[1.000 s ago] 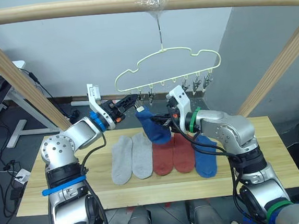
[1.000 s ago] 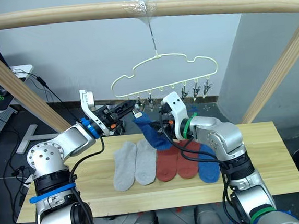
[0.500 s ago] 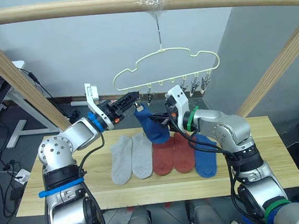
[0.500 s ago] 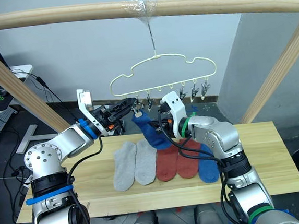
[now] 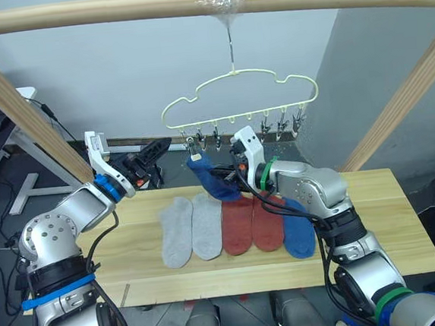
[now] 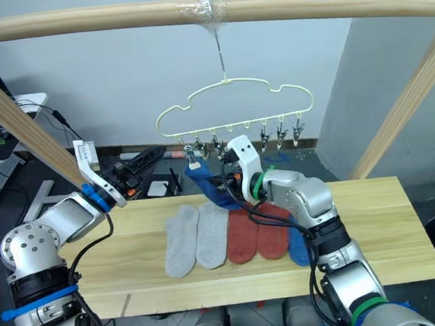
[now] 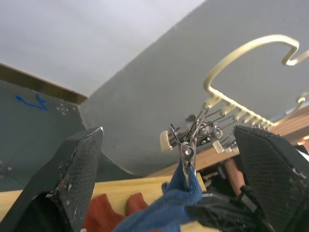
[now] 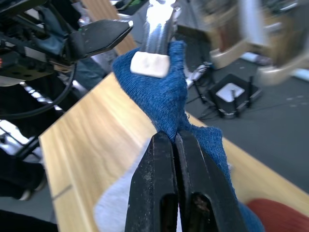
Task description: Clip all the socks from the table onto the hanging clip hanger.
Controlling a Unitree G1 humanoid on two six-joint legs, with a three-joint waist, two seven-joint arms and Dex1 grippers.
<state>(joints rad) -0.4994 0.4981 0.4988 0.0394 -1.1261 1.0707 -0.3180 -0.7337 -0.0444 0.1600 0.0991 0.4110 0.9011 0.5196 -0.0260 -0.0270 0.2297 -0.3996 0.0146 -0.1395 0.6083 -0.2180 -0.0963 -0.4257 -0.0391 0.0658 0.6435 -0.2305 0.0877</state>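
Right gripper point(image 8: 176, 145) pinching clipped blue sock point(image 8: 161, 92); left gripper point(image 5: 149, 151) released, beside it.

My head cameras look down over the desk point(image 5: 375, 225); both wrist cameras sit close, sharing the clipped blue sock point(image 7: 170, 203).

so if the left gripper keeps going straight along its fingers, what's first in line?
Likely the small grey metal clip holding the blue fabric sock, centred between the left gripper's open fingers. Depth is unclear; contact isn't certain.

blue sock point(image 5: 210, 177) clipped, five socks point(image 5: 238, 224) tabled
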